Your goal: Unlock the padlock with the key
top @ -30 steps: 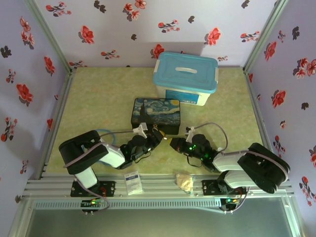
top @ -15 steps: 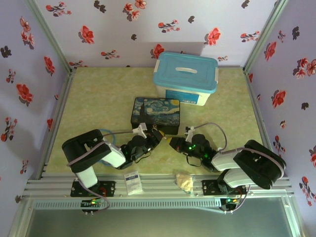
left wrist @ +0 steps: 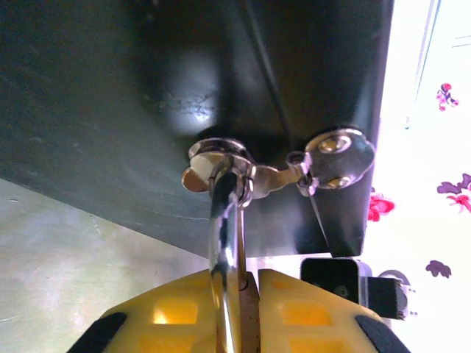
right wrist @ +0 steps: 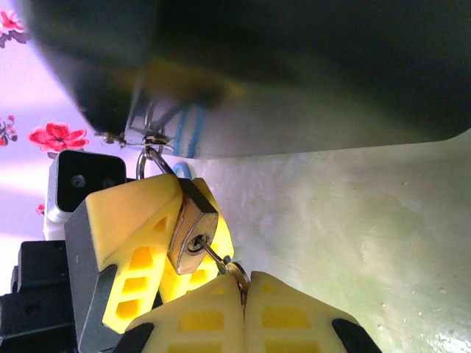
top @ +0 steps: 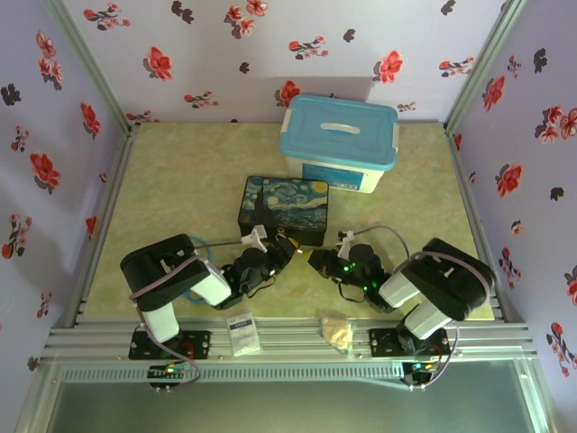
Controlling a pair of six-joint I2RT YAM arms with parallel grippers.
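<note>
The padlock point(right wrist: 190, 226) hangs at the front of the dark painted tin point(top: 284, 206), near the middle of the table point(top: 180, 180). Its silver shackle point(left wrist: 224, 235) is hooked through the tin's metal clasp point(left wrist: 218, 156). The brass body sits tilted with its keyhole end facing down and out. The left gripper point(left wrist: 250, 285) is clamped on the padlock, one yellow finger point(right wrist: 136, 220) pressed against each side of the body. The key point(right wrist: 212, 256) sits in the keyhole as a thin dark shaft, and its outer end is pinched in the closed right gripper point(right wrist: 243, 290), whose fingers meet just below the lock.

A small white packet point(top: 242, 332) lies on the rail at the near edge. It carries print that is too small to read. Beside it to the right is a crumpled tan scrap point(top: 338, 332). A white box with a blue lid point(top: 338, 144) stands behind the tin, just touching it or nearly so.

Compared with a second ago, the right arm's bulky elbow has swung inward toward the centre and the left arm's elbow has shifted slightly right. Both grippers, the padlock and the tin stay where they were.
</note>
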